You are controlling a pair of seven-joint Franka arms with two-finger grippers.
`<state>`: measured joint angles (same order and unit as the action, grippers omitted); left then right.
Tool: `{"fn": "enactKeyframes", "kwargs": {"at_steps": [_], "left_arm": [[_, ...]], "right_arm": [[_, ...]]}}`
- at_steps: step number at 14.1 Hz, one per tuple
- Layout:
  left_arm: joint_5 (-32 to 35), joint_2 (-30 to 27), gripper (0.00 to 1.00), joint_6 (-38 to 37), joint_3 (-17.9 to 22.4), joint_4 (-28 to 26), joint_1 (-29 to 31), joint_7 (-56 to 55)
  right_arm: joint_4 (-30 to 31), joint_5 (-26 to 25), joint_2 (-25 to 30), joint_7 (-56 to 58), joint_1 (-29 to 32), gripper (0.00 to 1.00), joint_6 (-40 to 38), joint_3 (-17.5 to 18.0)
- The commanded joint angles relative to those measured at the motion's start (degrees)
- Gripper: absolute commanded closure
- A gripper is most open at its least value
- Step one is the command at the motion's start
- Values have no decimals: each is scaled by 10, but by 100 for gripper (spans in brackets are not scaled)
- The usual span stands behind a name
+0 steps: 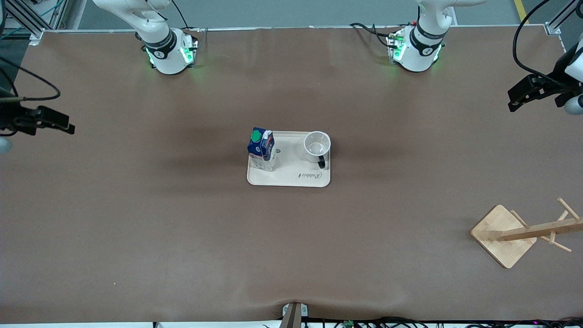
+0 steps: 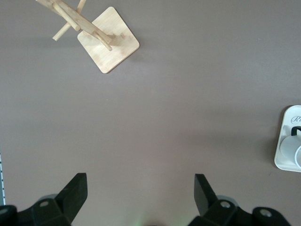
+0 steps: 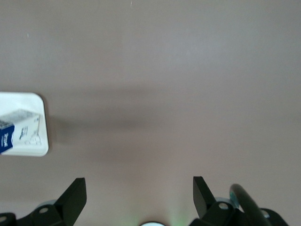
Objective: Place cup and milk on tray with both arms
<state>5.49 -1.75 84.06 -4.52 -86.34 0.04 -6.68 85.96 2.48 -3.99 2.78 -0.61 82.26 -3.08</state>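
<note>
Cup [image 1: 317,146] face unseen; tray [image 1: 291,177] cropped.

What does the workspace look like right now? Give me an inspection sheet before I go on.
Surface: brown table, flat, no spills seen.
Job's things: milk and cup both upright on the tray at mid-table, milk toward the right arm's end, cup toward the left arm's end, apart.
Clutter: wooden rack near the front camera, toward the left arm's end.
Claws: left claw open, empty, over bare table at its own end; right claw open, empty, over bare table at its end.
Cables: black leads by the arm bases and along the table edges.
Surroundings: grey floor past the table.
</note>
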Motion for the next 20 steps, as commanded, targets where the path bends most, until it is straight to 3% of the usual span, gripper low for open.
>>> {"fn": "enactKeyframes", "kwargs": {"at_steps": [1, 8, 20], "left_arm": [[-10, -11, 0, -9, 0, -2, 0, 5], [-10, -11, 0, -10, 0, -2, 0, 6], [-8, -4, 0, -10, 0, 10, -1, 7]], "right_arm": [[83, -31, 52, 8, 2, 0, 28, 5], [42, -45, 50, 21, 4, 0, 52, 5], [91, -45, 82, 14, 5, 0, 38, 4]]}}
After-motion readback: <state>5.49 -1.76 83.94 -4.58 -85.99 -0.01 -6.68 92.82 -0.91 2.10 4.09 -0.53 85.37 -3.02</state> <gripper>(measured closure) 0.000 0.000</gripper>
